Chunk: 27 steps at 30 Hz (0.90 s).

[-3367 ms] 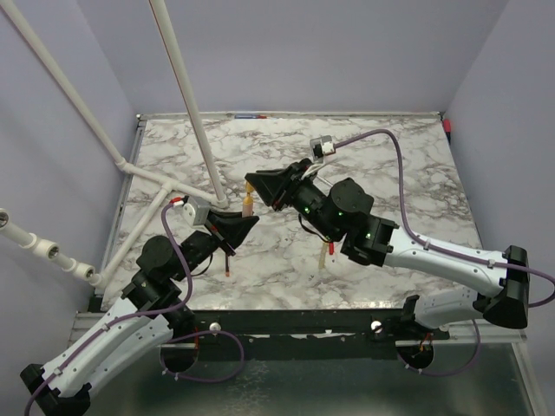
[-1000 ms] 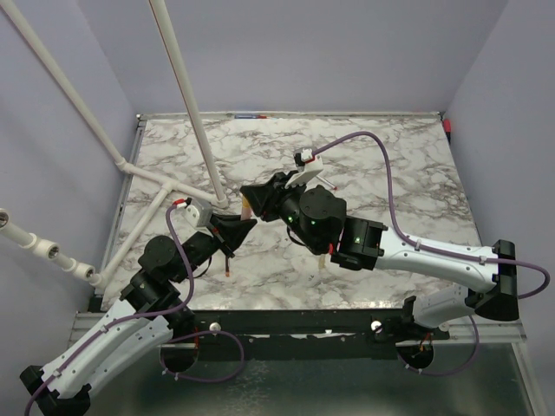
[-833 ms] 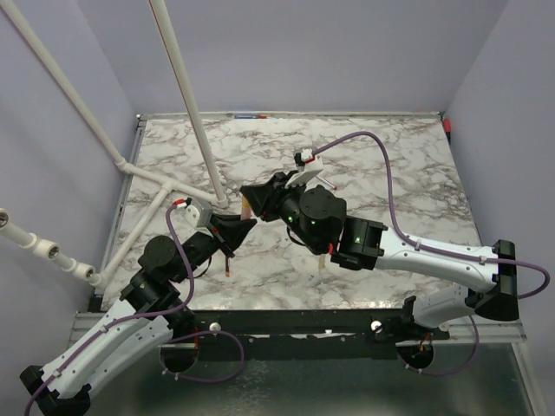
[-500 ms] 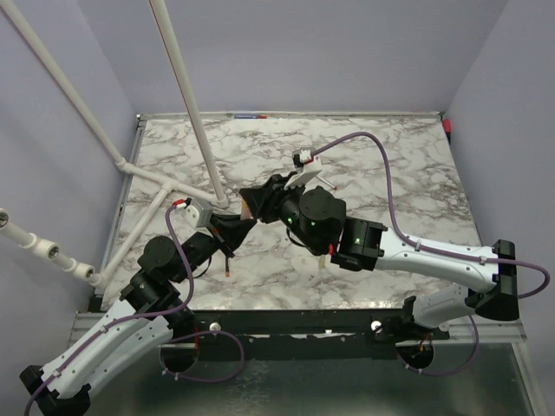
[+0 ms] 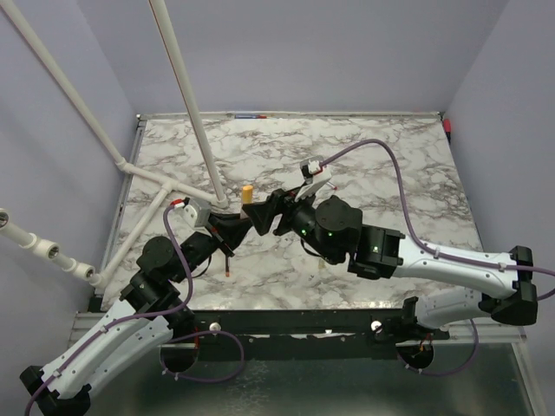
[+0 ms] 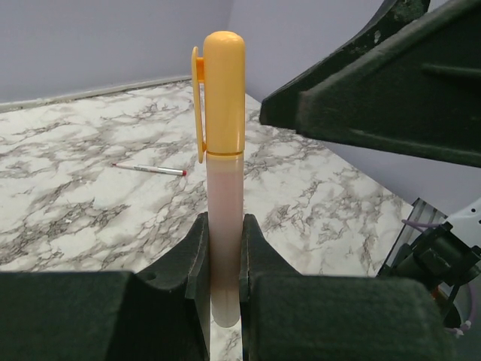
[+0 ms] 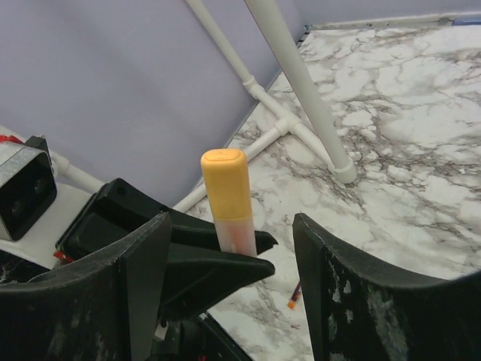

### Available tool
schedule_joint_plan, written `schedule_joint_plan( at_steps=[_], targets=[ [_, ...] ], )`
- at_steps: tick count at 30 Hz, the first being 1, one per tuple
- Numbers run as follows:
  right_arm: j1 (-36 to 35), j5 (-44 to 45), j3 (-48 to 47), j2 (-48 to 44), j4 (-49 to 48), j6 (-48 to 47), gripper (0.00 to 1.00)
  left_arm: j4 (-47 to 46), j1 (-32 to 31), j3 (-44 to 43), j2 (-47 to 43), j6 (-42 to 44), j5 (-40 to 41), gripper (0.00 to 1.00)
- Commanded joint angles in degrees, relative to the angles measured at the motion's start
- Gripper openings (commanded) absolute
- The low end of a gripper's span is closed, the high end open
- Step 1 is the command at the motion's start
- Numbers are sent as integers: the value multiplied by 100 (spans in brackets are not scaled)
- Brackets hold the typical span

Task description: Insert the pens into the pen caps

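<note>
Marbled bench (image 5: 416,173) bears a loose pen (image 5: 227,265) by its near edge, work left to do, I judge — left pincer (image 6: 224,259) pinches one whitish pen (image 6: 224,218), orange cap (image 6: 224,90) seated, right pincer (image 7: 231,226) spread.

smooth shiny orange plastic for the pen cap (image 6: 224,90); cloudy pale plastic for the pen (image 6: 225,218); rough dull black left gripper (image 6: 224,252); shiny marble-look table (image 6: 75,195).
</note>
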<state>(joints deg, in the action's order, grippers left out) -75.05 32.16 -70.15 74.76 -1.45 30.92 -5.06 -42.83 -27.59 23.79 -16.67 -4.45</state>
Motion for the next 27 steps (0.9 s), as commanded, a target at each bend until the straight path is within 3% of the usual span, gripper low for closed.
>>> schedule_joint_plan(
  at_steps=[1,11,22,27],
  targets=[
    [-37,-93,175,-550,490,-517,71,-327,-5,4,-55,-50,-291,0],
    [93,-1299,37,-1030,1536,-1508,74,-855,-5,103,-12,-401,-1364,0],
    [1619,-4798,304,-1506,1078,-1771,74,-1569,-3,224,256,-946,-2620,0],
    [1869,-5883,288,-1406,587,-1644,74,-1987,-2,305,332,-1209,-3008,0]
  ],
)
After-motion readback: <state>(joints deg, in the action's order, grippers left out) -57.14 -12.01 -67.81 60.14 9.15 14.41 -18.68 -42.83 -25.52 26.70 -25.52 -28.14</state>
